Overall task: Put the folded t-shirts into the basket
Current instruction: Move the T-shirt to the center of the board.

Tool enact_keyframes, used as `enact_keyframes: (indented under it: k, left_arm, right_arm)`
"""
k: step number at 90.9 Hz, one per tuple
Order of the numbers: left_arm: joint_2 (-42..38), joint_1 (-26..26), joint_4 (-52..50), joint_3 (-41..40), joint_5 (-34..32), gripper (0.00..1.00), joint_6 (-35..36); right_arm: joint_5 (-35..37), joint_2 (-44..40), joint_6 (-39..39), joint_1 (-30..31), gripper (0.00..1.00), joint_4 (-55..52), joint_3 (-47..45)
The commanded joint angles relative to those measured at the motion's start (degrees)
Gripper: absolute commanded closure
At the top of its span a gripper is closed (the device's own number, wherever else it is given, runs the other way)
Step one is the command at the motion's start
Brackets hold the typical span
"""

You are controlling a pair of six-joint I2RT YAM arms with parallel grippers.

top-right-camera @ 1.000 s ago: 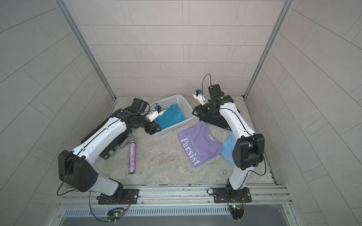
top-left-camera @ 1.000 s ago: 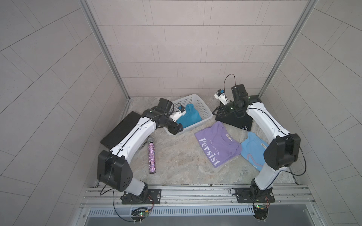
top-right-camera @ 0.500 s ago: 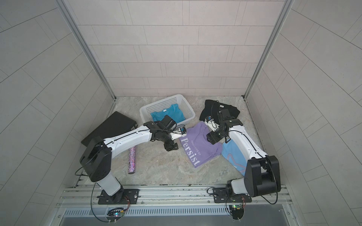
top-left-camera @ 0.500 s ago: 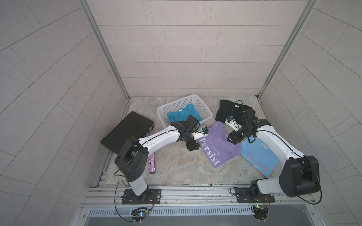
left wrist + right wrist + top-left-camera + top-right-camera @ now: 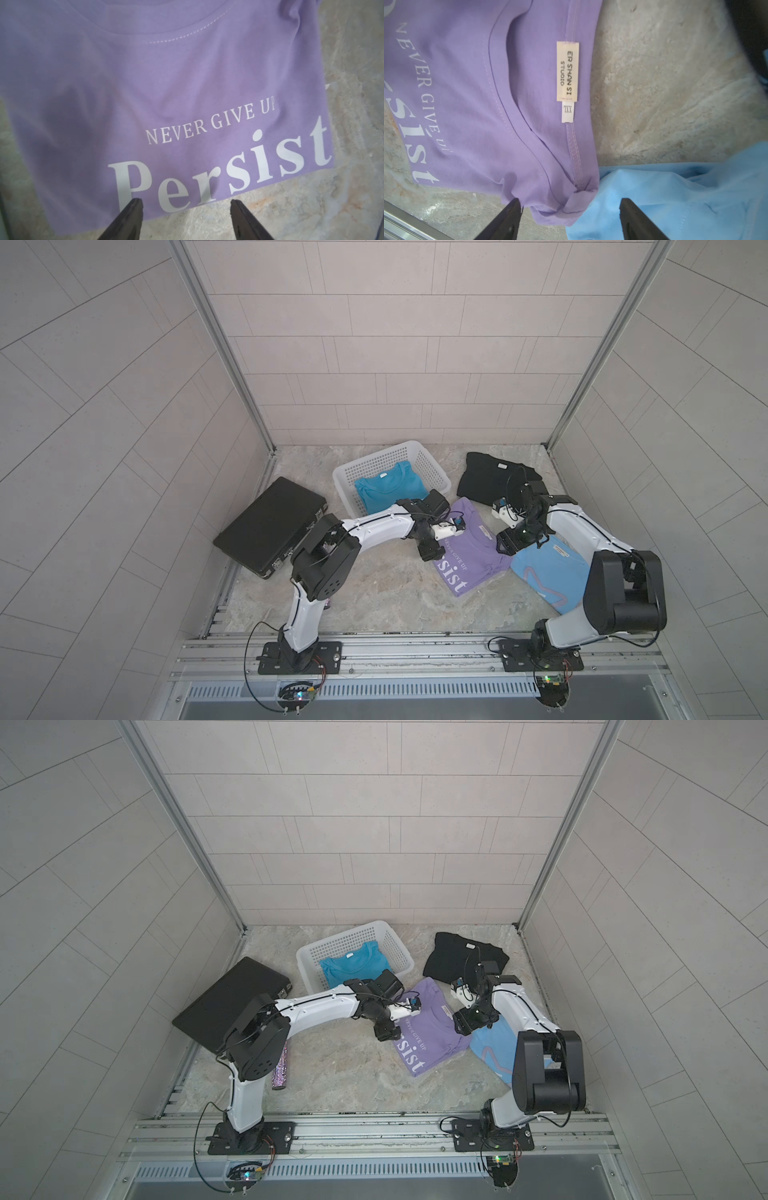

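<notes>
Two parted pincers, lilac tee edges

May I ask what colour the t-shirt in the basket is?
That t-shirt is teal, clearest in a top view.

Lilac t-shirt, white lettering
</notes>
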Motion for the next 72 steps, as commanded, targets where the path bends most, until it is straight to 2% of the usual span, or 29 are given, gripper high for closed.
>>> enact_keyframes:
  k: [1, 16, 29, 42, 54, 72]
  left_arm:
    - [2.47, -1.19, -4.02, 2.16, 1.56, 0.31, 1.32]
    - [5.44, -1.19, -9.9, 4.96, 3.97, 0.31, 1.45]
    - [5.42, -1.45, -13.37, 3.84, 6.99, 0.31, 0.85]
    - [2.88, -2.21, -13.95, -1.32, 8.23, 0.3, -0.07]
    - [-0.22, -3.37, -13.69, -7.11, 10.34, 0.27, -1.54]
    - [-3.78, -7.89, -13.55, -14.17, 11.31, 0.23, -1.12]
  right_arm:
    - [-2.19, 1.22, -1.04, 0.08, 0.23, -1.46, 0.17]
    - [-1.56, 3.25, -0.93, 0.04, 0.24, -1.47, 0.75]
    - [-0.35, 4.88, -0.89, -0.05, 0.26, -1.43, 1.41]
    - [-0.87, 5.03, -1.09, -0.4, 0.27, -1.51, 2.13]
    - [-4.76, 4.37, -2.94, -0.5, 0.27, -3.23, 2.45]
    - [-8.55, 5.2, -5.79, 0.34, 0.28, -6.77, 4.03]
